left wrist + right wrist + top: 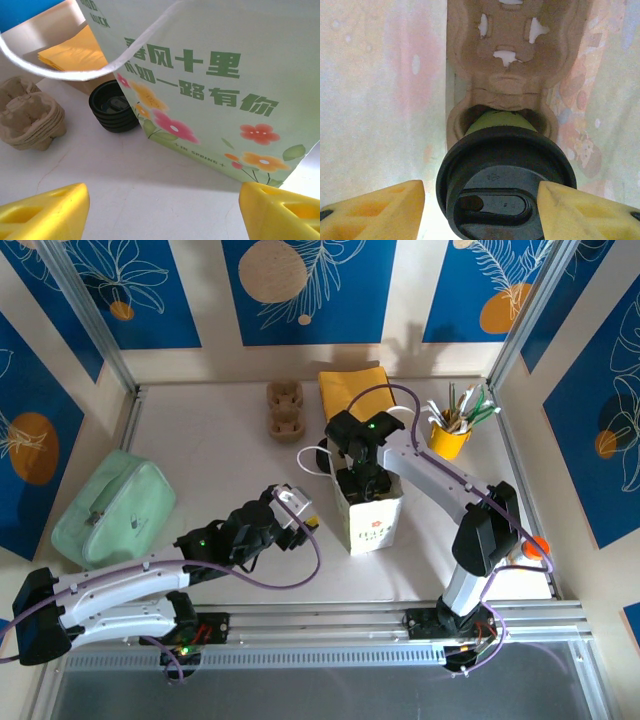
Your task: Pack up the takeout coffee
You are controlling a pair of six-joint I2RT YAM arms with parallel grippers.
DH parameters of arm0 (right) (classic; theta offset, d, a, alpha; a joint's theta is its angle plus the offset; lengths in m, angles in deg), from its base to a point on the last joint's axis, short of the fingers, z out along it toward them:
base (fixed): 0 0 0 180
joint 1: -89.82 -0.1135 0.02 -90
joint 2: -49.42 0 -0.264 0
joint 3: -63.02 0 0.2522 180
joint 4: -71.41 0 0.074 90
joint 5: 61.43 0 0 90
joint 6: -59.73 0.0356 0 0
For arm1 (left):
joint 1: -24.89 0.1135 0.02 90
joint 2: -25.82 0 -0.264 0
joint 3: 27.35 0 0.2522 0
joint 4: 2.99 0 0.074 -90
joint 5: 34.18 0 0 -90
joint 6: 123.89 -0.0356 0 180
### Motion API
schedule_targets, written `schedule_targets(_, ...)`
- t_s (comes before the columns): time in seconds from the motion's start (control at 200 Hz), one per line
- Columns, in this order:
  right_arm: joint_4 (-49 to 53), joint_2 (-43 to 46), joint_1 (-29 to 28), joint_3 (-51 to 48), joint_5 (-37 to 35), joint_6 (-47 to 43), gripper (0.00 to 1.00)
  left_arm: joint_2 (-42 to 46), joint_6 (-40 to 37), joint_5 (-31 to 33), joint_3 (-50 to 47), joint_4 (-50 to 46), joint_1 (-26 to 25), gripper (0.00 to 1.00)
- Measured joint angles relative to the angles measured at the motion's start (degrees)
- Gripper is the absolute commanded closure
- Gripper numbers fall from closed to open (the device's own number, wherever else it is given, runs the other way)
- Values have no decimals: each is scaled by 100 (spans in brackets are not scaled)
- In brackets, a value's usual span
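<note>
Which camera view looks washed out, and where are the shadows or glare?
Left wrist view: evenly lit, the green floral paper bag casts a soft shadow on the white table. Right wrist view: light glowing through that bag's walls washes them out; the round black plastic lid is sharp. Top external view: bright sun patch at the table's near right corner.

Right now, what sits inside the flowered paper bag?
A brown pulp carrier holds a cup capped by a black lid, the right gripper open around it. The lid hides the cup's contents.
</note>
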State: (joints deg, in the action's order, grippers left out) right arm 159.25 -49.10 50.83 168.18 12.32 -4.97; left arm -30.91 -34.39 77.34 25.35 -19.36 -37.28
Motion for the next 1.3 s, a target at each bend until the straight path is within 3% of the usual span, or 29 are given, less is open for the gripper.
schedule_targets(0.7,72,286,76,520,129,-46,32,-11,2,2,0,-28,0,21)
schedule_targets(1.296,48,669,153,787,374,-109,34,-50,2,2,22,-42,0,21)
